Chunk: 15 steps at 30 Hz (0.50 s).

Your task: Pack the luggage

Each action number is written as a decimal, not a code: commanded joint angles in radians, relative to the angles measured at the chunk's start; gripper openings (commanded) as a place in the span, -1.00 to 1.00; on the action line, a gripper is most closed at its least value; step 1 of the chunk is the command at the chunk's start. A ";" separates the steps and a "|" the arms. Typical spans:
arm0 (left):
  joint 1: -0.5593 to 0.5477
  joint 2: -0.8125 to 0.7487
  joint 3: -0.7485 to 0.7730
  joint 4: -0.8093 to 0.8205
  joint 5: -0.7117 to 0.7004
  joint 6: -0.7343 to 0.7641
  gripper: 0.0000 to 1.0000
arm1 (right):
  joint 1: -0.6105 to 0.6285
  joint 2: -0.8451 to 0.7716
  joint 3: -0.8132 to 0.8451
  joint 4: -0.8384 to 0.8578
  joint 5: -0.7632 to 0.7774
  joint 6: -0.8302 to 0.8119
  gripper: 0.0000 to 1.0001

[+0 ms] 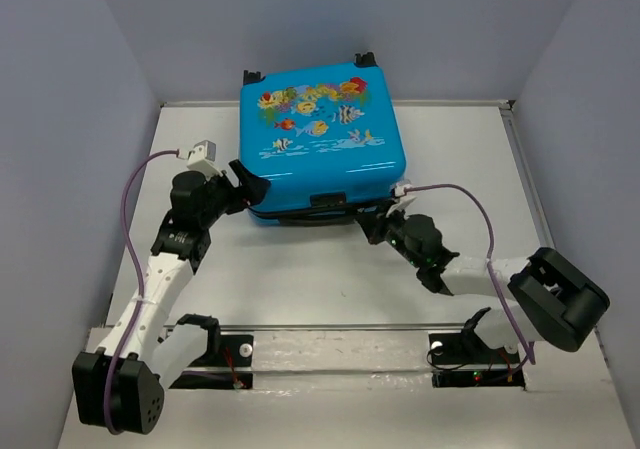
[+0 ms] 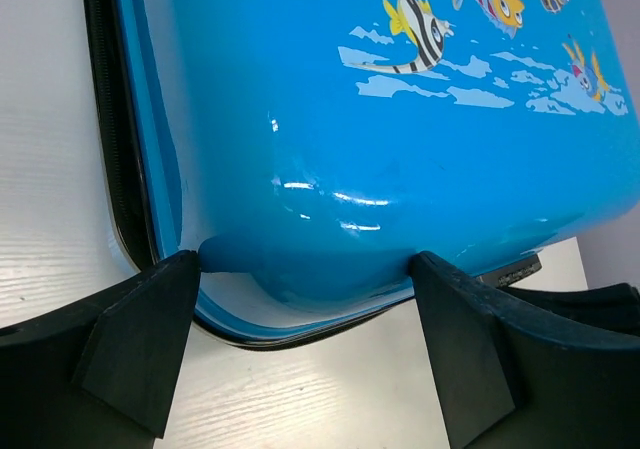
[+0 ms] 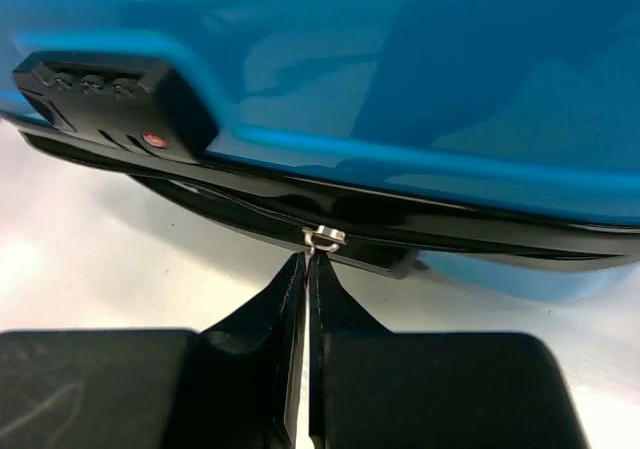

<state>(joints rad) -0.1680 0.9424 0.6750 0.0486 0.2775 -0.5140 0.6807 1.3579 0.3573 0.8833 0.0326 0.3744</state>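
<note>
At the far middle of the table (image 1: 330, 289), the luggage (image 1: 320, 139) lies flat with its lid down; the left gripper (image 2: 305, 309), spread, brackets its near-left corner; the right gripper (image 3: 305, 269) pinches the zipper pull (image 3: 322, 237) beside the lock (image 3: 110, 99); zipping seems in hand; next, the pull likely needs drawing along the band while the left steadies the shell.
</note>
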 commanded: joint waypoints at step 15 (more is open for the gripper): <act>-0.195 0.038 0.018 0.145 0.172 -0.167 0.81 | 0.525 0.328 0.619 -0.341 0.178 -0.009 -0.86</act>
<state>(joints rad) -0.2920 0.9672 0.6735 0.0879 0.2588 -0.6033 1.0321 1.5497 0.7700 0.4305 0.4145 0.3561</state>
